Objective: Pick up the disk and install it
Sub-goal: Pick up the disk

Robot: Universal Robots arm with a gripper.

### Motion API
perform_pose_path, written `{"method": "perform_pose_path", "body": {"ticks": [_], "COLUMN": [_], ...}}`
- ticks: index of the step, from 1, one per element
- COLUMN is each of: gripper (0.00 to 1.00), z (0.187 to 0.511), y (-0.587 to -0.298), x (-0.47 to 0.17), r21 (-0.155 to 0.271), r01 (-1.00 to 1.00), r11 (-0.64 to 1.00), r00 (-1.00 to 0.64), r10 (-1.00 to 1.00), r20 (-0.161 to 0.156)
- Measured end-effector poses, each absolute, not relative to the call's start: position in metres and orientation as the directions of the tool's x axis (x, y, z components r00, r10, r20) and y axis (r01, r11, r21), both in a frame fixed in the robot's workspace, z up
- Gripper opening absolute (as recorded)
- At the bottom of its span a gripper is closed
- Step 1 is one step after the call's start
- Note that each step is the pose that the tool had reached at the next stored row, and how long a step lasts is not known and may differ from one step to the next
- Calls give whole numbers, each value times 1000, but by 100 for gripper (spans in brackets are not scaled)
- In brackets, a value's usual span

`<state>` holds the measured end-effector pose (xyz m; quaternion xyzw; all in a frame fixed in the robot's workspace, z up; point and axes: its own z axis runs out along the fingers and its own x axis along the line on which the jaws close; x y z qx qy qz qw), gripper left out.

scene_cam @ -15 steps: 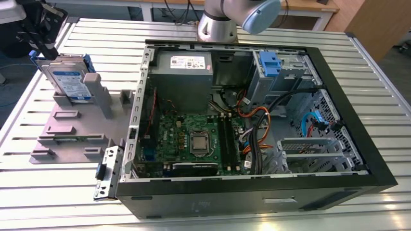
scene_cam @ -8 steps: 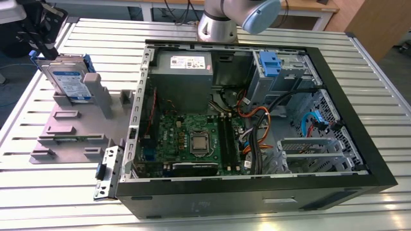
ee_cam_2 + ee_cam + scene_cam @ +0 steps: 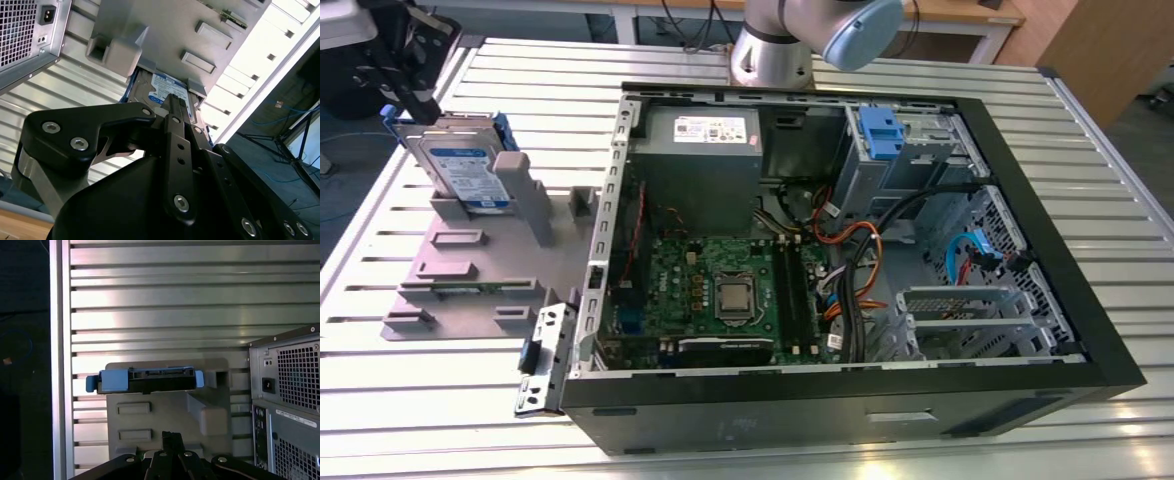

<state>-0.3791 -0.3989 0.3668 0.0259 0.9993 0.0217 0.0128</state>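
Observation:
The disk (image 3: 464,168) stands on edge in a slot of the grey plastic stand (image 3: 467,270), on the exterior view's left; its white-and-blue label faces the camera and blue rails run along its edges. My gripper (image 3: 416,100) hangs just above and in front of the disk's upper edge, apart from it. In the first wrist view the disk (image 3: 145,380) shows edge-on, some way beyond my gripper (image 3: 172,436), whose fingers are shut together on nothing. In the second wrist view one finger (image 3: 175,107) reaches over the disk's label (image 3: 167,87).
An open computer case (image 3: 1067,330) lies on the slatted metal table (image 3: 1067,100), to the right of the stand in the exterior view. It holds a motherboard (image 3: 720,290), a grey power supply (image 3: 700,150), cables and a blue-fronted drive bay (image 3: 881,130). The arm's base (image 3: 774,50) stands behind the case.

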Motion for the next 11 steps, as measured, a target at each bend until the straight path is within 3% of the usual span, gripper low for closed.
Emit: {"method": "perform_pose_path", "body": {"ticks": [11], "gripper": [11], "z": [367], "y": [-399], "x": [-379], "r21": [44], "r01": [-4], "r11": [999], "r00": [-1000], "r10": [-3], "r20": [-24]}}
